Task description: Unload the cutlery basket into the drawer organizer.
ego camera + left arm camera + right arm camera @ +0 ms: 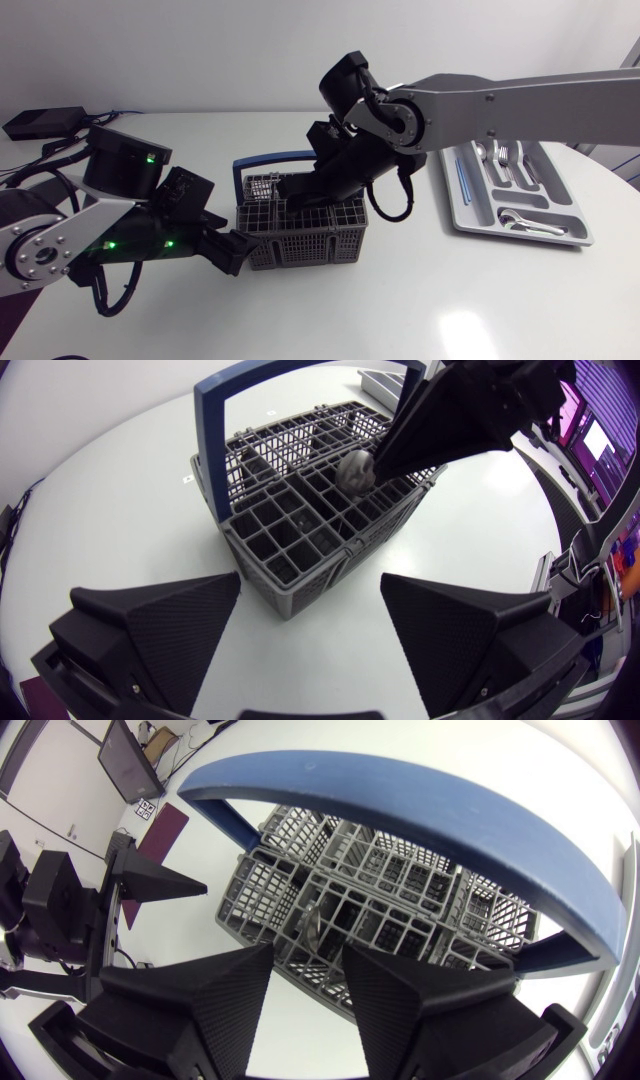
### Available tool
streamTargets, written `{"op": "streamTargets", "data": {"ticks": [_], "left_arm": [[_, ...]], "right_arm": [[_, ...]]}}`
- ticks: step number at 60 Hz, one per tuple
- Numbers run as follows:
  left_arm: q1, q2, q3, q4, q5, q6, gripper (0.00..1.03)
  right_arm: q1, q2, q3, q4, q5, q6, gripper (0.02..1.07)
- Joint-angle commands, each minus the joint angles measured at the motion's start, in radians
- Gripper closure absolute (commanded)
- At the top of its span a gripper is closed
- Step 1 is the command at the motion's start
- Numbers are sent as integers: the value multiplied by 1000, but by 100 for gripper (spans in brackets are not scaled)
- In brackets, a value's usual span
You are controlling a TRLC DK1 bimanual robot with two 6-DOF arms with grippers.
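Two-arm set-up at a white table (400, 310). The grey cutlery basket (310, 240), with its blue hoop handle (400, 800) upright, stands near the middle of the table. The drawer organizer (452, 205) lies well apart from it, on the right arm's side, and holds forks (500, 155) and a spoon (520, 222) in separate compartments. The left pincer (310, 588) sits low at the basket's near corner, its fingers spread wide with that corner ahead of the gap and neither finger seen to touch it. The right pincer (308, 958) reaches over the basket on the near side of the handle, its fingers a little apart. A slim metal piece of cutlery (312, 925) stands in a compartment in line with the gap, with the basket grid visible on either side of it, so nothing is clamped.
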Motion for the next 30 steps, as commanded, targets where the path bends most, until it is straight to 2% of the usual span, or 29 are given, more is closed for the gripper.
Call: {"op": "streamTargets", "data": {"ticks": [1,5,21,30], "left_arm": [[6,-17,-18,11,8,14,5],[7,-18,-20,11,8,14,5],[10,-18,-24,14,10,16,5],[12,-21,-32,17,10,14,5]], "right_arm": [[5,2,-26,16,4,31,57],[7,5,-35,36,4,38,63],[13,30,-32,56,12,43,63],[19,50,-34,76,16,45,71]]}}
